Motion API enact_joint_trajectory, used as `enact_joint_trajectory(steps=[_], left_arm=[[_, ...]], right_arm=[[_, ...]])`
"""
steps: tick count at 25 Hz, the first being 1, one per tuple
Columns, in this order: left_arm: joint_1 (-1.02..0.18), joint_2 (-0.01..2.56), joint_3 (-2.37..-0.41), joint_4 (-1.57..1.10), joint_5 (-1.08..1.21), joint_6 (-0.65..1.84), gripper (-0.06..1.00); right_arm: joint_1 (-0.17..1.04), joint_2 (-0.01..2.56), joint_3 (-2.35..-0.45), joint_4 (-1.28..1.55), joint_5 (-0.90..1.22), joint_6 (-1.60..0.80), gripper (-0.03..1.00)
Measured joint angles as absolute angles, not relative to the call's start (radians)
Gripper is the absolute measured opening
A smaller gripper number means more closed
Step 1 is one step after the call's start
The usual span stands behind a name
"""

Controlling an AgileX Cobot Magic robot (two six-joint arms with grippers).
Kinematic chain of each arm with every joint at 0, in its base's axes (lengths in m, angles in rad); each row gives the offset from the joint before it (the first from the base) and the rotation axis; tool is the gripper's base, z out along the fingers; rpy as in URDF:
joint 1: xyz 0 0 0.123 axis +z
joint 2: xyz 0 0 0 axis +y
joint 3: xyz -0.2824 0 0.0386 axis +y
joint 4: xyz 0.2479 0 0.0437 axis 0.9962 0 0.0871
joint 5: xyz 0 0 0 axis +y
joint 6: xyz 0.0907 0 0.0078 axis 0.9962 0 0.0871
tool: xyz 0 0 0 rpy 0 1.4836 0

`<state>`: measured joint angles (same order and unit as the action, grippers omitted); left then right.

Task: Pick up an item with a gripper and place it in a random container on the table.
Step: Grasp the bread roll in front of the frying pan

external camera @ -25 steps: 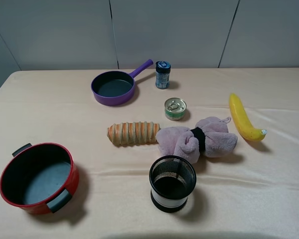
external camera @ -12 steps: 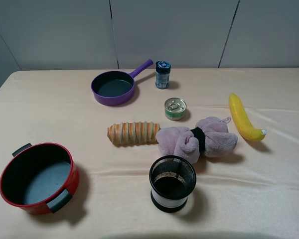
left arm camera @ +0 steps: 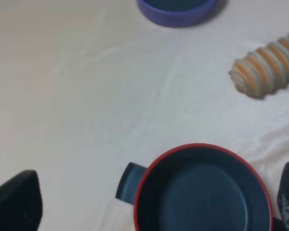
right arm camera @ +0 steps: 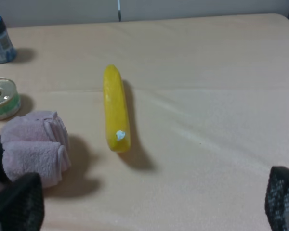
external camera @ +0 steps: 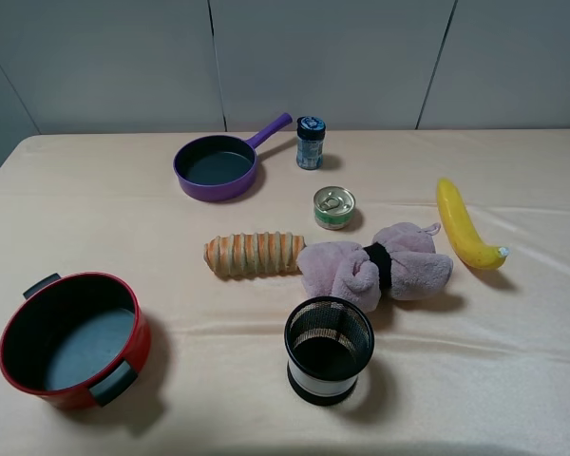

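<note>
Left gripper (left arm camera: 151, 204), fingers spread and empty, hangs short of the red pot (external camera: 71, 278) at the overhead frame's lower left. The bread roll (external camera: 255, 255) — tan, orange-striped, ridged — lies mid-frame on the table (external camera: 95, 190), long axis left-right, beyond the pot and likely nearer this arm. Right gripper (right arm camera: 149, 199), likewise spread, faces the banana (right arm camera: 116, 108).

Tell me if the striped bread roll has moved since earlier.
No. The bread roll lies where it was, one end by the pink plush, in front of the tin can.
</note>
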<state>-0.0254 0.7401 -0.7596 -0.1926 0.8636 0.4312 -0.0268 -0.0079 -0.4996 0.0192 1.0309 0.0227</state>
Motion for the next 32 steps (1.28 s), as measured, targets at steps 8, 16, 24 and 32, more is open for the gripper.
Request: enact_joint_trajectory(steps=[8,16,24,32], left_arm=[[-0.086,1.053,-0.903,-0.203,0.863,0.492,0.99],[-0.209,1.336,-1.055,-0.192,0.863,0.53,0.99],[-0.31,1.585,-1.214,-0.187,0.923,0.6,0.99],[-0.44,1.782,-1.352,-0.141,0.944,0.666,0.99]], right_arm=[[-0.027,-0.008,-0.5,0.019,1.031,0.023,0.69],[-0.027,-0.008,-0.5,0.019,1.031,0.023,0.69],[-0.027,-0.008,-0.5,0.019,1.031,0.023,0.69],[-0.027,-0.008,-0.5,0.019,1.031,0.023,0.69]])
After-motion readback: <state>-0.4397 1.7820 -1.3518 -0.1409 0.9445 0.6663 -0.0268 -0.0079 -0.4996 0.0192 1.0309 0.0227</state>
